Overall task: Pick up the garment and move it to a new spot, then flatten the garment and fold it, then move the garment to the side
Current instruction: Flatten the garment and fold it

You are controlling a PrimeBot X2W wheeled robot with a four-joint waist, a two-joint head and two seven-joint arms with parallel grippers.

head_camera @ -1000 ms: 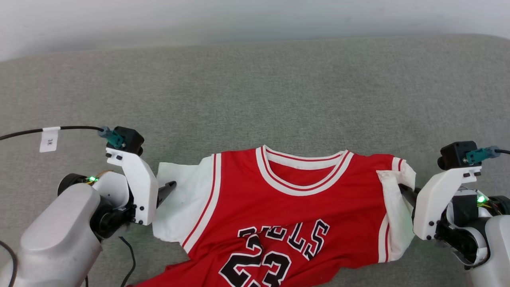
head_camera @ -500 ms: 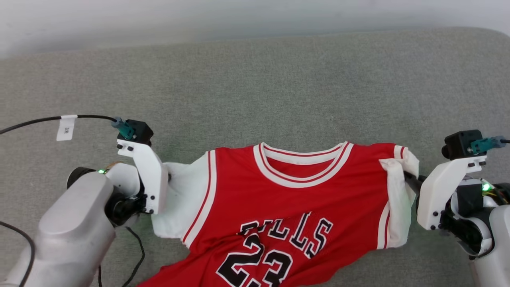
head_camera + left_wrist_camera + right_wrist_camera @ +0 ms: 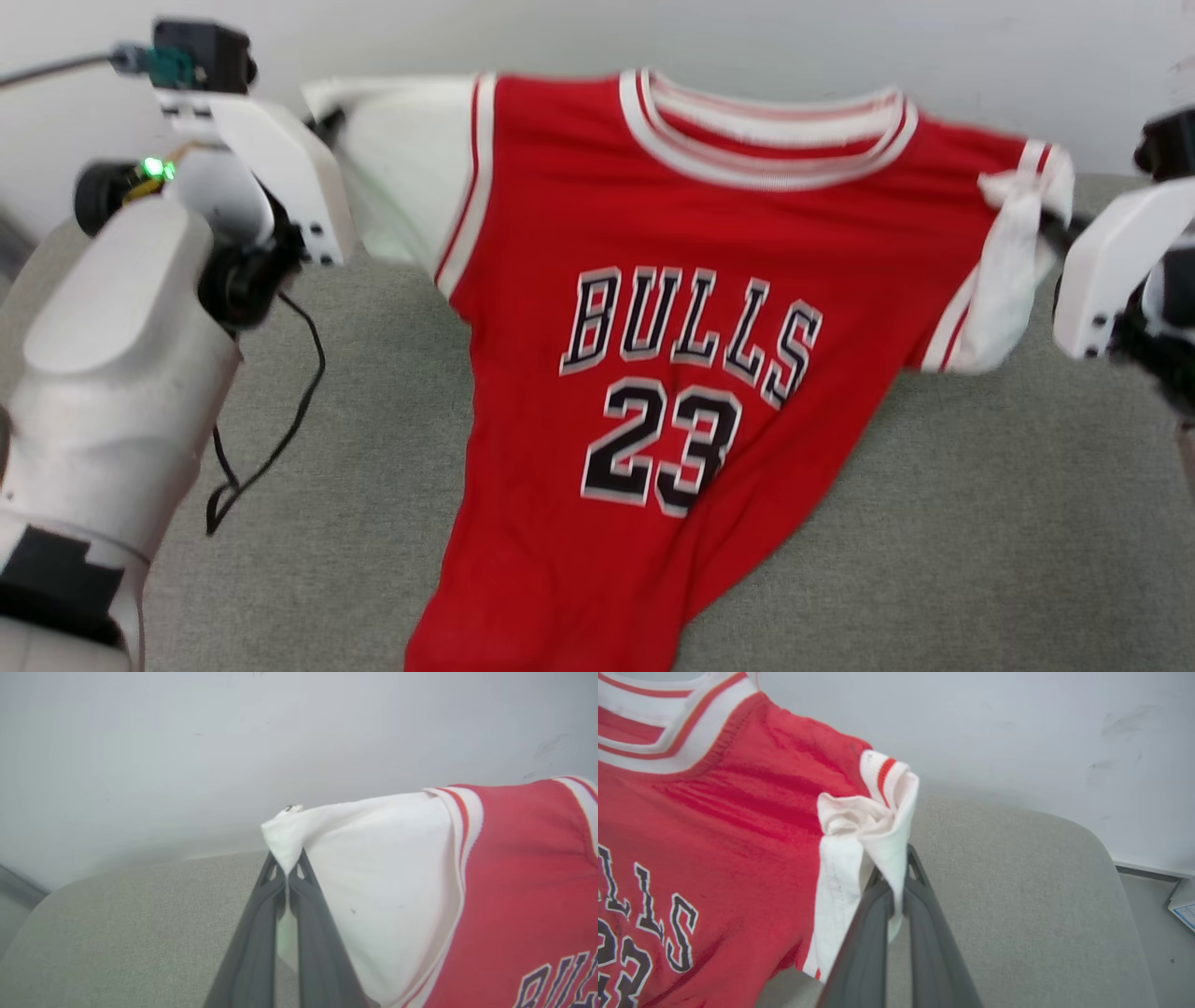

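Garment hangs in air, stretched between both grippers over the grey surface, collar seen above its far edge; whether the hem touches it, I cannot tell. Left gripper is pinched tight on one white sleeve, right gripper on the bunched sleeve. Pick-up seems done & transfer probably underway. Flattening, folding, moving aside are not yet done.
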